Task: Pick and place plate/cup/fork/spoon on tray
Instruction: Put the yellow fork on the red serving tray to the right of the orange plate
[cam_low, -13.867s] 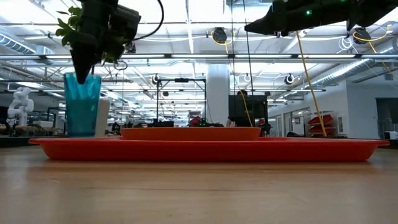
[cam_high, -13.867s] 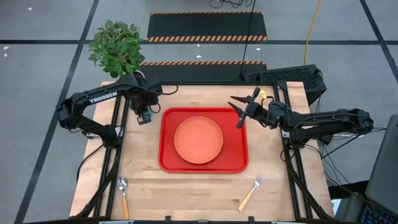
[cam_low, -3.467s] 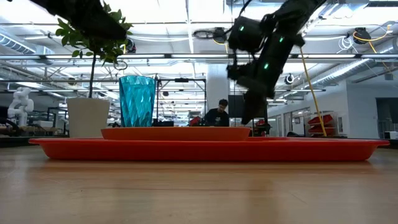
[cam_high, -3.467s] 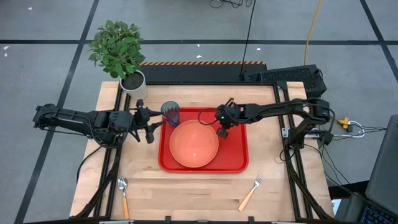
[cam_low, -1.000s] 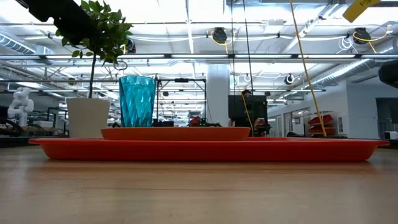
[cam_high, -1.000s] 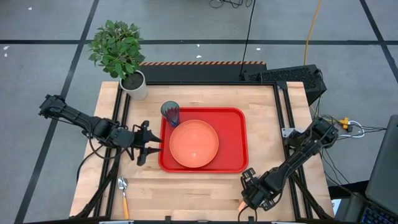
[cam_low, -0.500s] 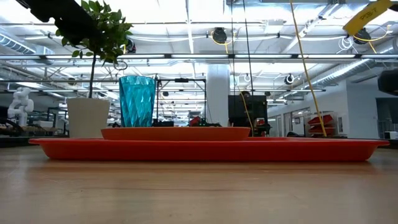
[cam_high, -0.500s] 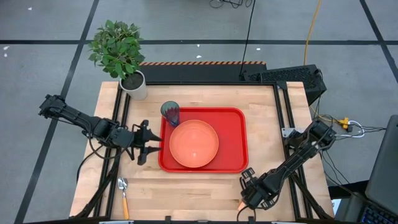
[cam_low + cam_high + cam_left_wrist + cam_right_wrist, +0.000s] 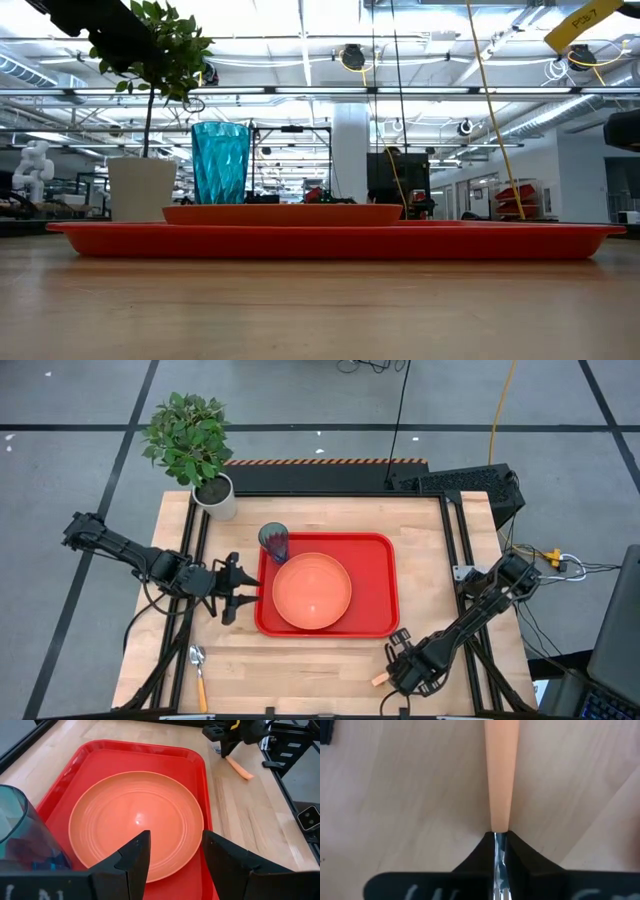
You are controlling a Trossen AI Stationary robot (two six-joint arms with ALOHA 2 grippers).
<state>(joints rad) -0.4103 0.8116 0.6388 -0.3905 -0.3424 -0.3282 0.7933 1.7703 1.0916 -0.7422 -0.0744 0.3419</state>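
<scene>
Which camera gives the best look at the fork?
The right wrist view: the right gripper is shut on the fork, handle filling the picture. The high view and left wrist view show only its handle; the low view misses it.

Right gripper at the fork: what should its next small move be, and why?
Probably a short lift straight up. The right gripper is shut on the fork at the metal end, its handle stretched over bare wood. The tray holds the plate and cup, with free room beside the plate.
</scene>
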